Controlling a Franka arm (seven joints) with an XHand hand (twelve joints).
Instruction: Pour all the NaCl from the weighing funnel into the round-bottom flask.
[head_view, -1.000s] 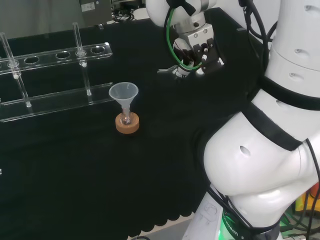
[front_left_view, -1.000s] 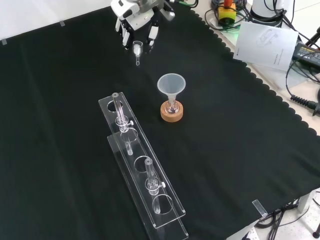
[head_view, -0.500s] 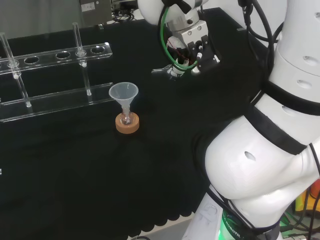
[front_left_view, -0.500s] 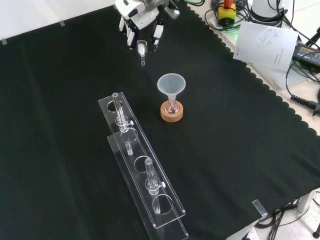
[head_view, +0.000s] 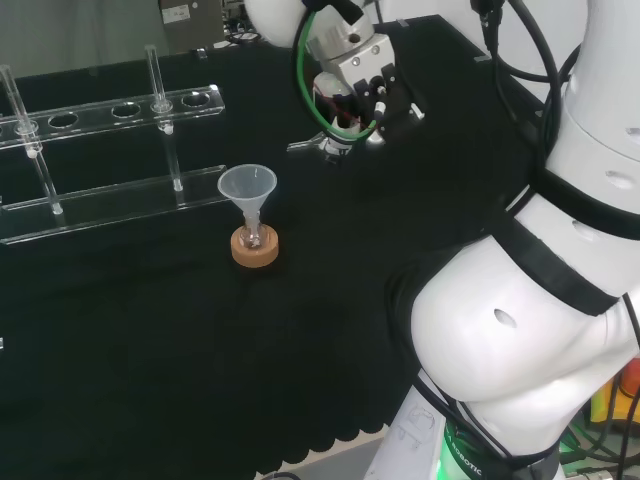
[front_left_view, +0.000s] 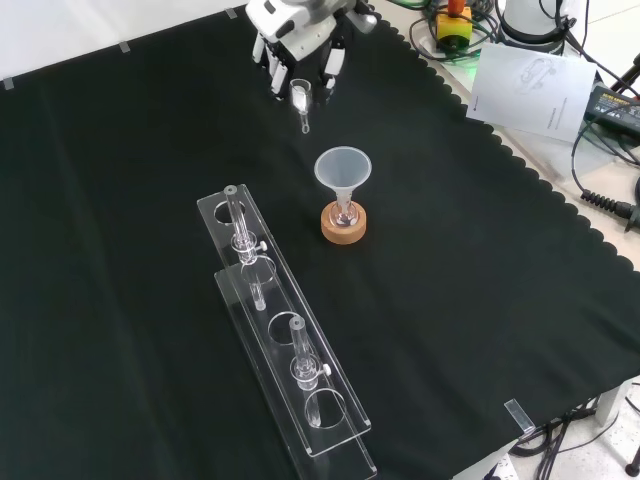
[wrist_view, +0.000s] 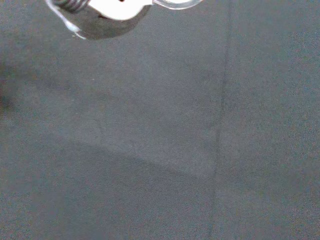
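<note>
Moved: hand, nearer our funnel-topped flask since a second ago, fingers pinching the weighing funnel; item light, brittle, slippery; hold at bowl.

- Matt black woven bench cloth, fine-grained and soft-looking in the wrist view, with a scalloped edge.
- Clear, glossy conical funnel, glass or plastic, sitting in a small clear flask.
- Round tan cork ring stand, dull and slightly grainy.
- Long clear acrylic rack, smooth and shiny, with bright edges, holding clear glass tubes.
- Small clear glossy weighing funnel, pinched in the black and white plastic hand, smooth with a slight sheen.
- Glossy white moulded arm links with matt black bands.
- White matt paper sheet beside the cloth.
</note>
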